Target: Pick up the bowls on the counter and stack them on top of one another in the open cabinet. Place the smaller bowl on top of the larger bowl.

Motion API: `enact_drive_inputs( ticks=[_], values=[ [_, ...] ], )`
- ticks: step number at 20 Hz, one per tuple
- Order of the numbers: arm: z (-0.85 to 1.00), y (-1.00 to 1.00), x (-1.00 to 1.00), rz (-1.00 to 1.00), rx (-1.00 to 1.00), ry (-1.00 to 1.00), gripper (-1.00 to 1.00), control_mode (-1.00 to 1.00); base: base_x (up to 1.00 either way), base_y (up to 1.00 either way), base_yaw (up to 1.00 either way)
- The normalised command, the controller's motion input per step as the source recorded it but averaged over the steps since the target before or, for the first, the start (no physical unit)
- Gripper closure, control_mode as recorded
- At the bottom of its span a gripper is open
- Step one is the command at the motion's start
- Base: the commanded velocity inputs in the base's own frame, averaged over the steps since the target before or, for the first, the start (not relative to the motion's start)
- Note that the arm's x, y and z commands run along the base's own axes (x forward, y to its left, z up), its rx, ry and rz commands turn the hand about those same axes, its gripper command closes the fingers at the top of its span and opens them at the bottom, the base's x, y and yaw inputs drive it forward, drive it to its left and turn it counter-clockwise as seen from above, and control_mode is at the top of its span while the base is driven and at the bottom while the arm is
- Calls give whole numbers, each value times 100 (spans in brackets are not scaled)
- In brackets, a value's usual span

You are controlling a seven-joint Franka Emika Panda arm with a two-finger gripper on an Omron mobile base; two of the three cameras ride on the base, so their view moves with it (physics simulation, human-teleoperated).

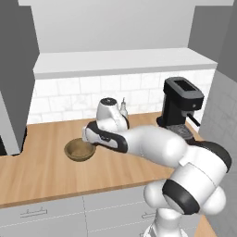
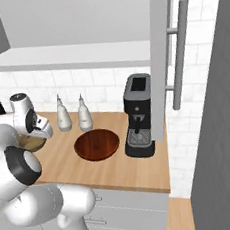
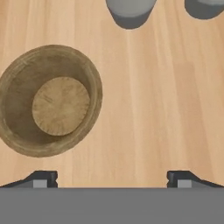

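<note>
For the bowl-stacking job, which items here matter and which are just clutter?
Belongs to the job: smaller bowl, larger bowl, open cabinet, counter, open gripper.
Lying about: two white bottles, black coffee machine.

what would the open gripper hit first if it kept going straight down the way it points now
Probably the bare light-brown wood-plank counter. The gripper points down with its jaws wide apart, and the small tan round wooden bowl lies off to one side; one fingertip might graze its rim, though depth is unclear.
</note>
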Motion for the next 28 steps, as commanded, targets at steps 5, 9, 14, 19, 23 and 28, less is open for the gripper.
enact_drive_inputs(
  ticks=[5,9,14,19,23,28],
  values=[
    [-21,11,17,0,0,0,-100,-100,0,0,0],
    [-33,20,16,0,0,2,-100,-100,0,0,0],
    [-31,21,18,0,0,0,-100,-100,0,0,0],
    [-31,12,28,0,0,0,-100,-100,0,0,0],
    [-29,8,28,0,0,1,-100,-100,0,0,0],
    [-26,11,28,0,0,1,-100,-100,0,0,0]
  ],
)
